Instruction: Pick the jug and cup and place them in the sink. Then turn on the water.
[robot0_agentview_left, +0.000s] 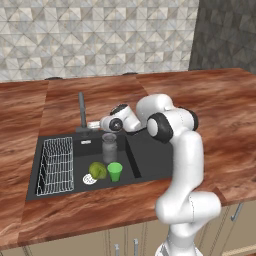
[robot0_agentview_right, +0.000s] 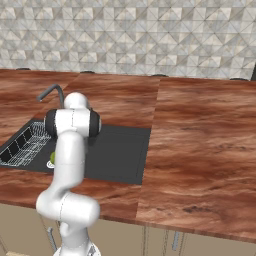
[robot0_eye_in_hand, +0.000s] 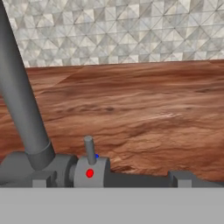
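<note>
The grey metallic jug (robot0_agentview_left: 109, 147) stands upright in the dark sink (robot0_agentview_left: 150, 155), near its back wall. The green cup (robot0_agentview_left: 115, 171) stands upright in front of it, close to the sink's front edge. My gripper (robot0_agentview_left: 94, 124) is open behind the jug, level with the base of the gooseneck faucet (robot0_agentview_left: 81, 111). In the hand view the gripper (robot0_eye_in_hand: 109, 180) points at the faucet's handle (robot0_eye_in_hand: 89, 151), a short grey lever on a round hub with a red dot, which sits between the fingertips (robot0_eye_in_hand: 179, 178). Nothing is held. No water is in view.
A yellow-green fruit (robot0_agentview_left: 97, 170) lies left of the cup, beside the drain (robot0_agentview_left: 90, 179). A white wire rack (robot0_agentview_left: 56, 166) fills the sink's left part. Wooden counter (robot0_agentview_left: 220, 125) surrounds the sink, and a tiled wall (robot0_agentview_left: 100, 35) rises behind it.
</note>
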